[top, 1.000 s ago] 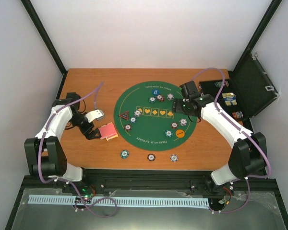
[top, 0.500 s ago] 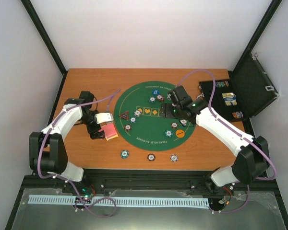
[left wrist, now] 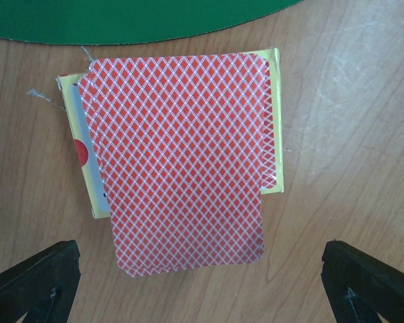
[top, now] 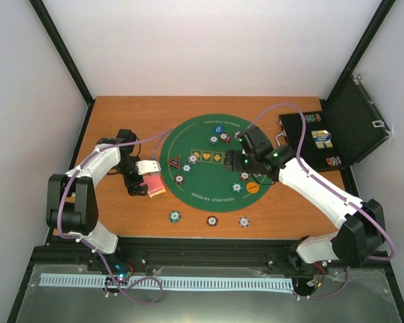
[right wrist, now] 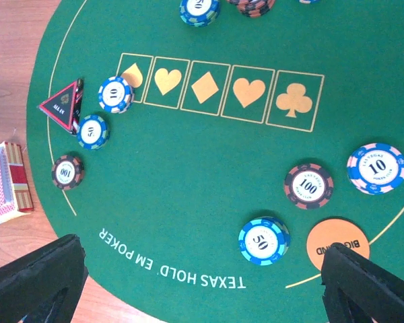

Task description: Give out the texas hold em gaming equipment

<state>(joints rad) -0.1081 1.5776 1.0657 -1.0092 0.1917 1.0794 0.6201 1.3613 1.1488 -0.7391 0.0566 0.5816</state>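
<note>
The left arm (top: 97, 165) bends out from its base, and its forearm turns in toward the left edge of the green mat (top: 205, 176). The left gripper (top: 145, 182) points straight down just outside that edge. Its fingers (left wrist: 34, 282) are spread wide and grip nothing. The right arm (top: 310, 182) stretches long and low from its base and slants across the mat's right side. The right gripper (top: 233, 163) hangs over the mat's middle and faces down. Its fingers (right wrist: 44, 279) are also wide apart and hold nothing.
</note>
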